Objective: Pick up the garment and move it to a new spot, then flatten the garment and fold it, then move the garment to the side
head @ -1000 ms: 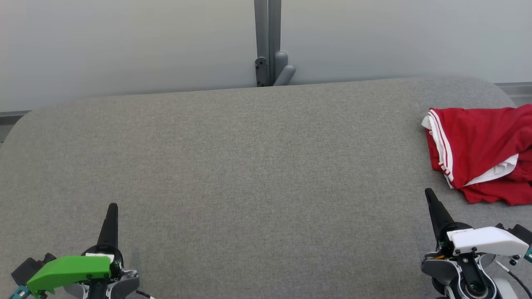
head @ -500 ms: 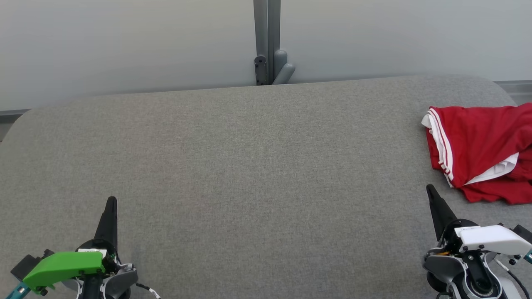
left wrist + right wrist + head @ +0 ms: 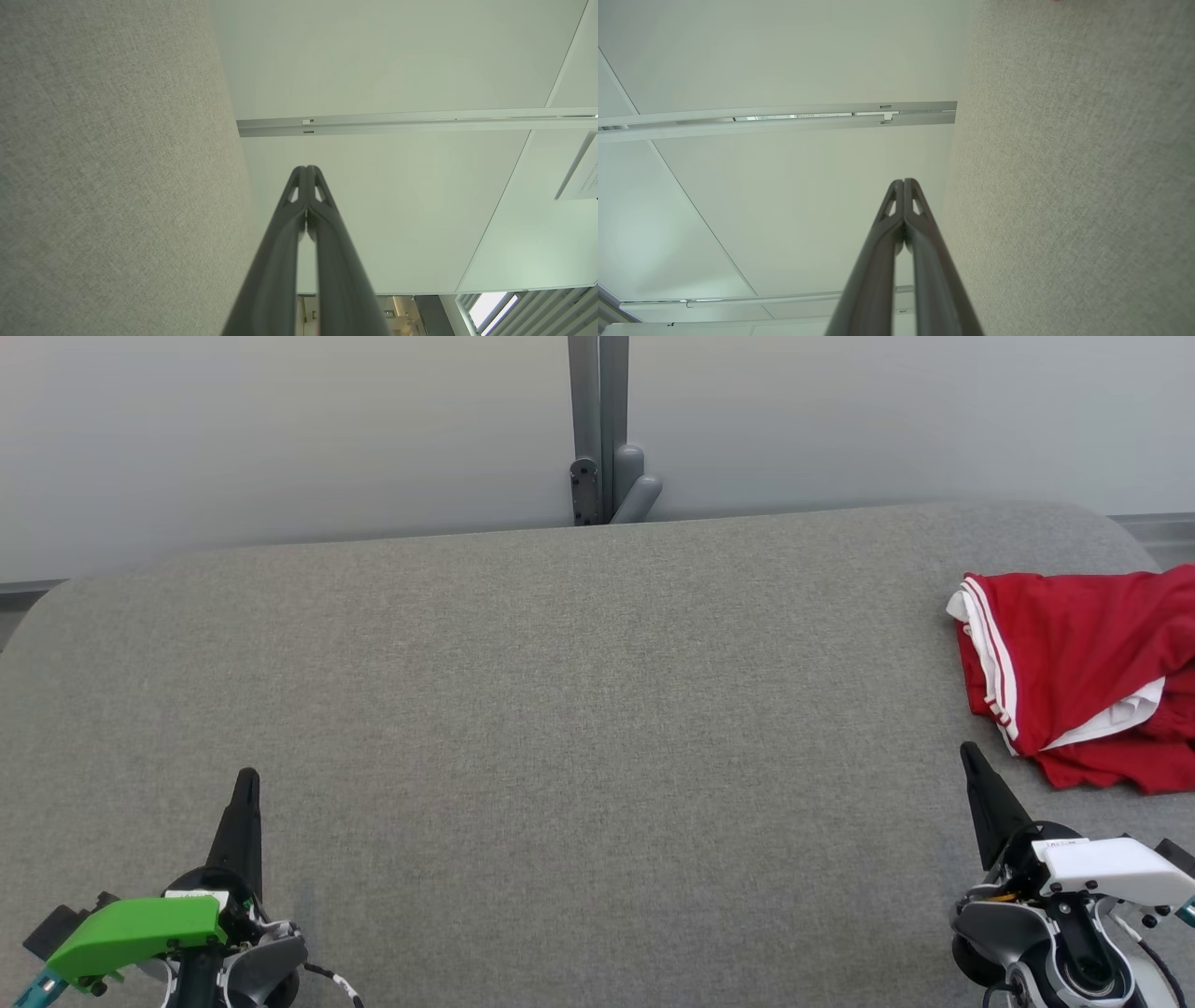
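Head view: the red garment (image 3: 1074,653) with white trim lies rumpled at the far right of the grey padded surface (image 3: 579,709), where it lay a second ago; both grippers have only drifted slightly. The left gripper (image 3: 246,782) is well apart from it, while the right gripper (image 3: 971,758) is near its front edge (not touching). This fits cloth awaiting pickup or already set aside. Left wrist view: fingers (image 3: 280,261) pressed together, empty. Right wrist view: fingers (image 3: 878,266) likewise closed on nothing.
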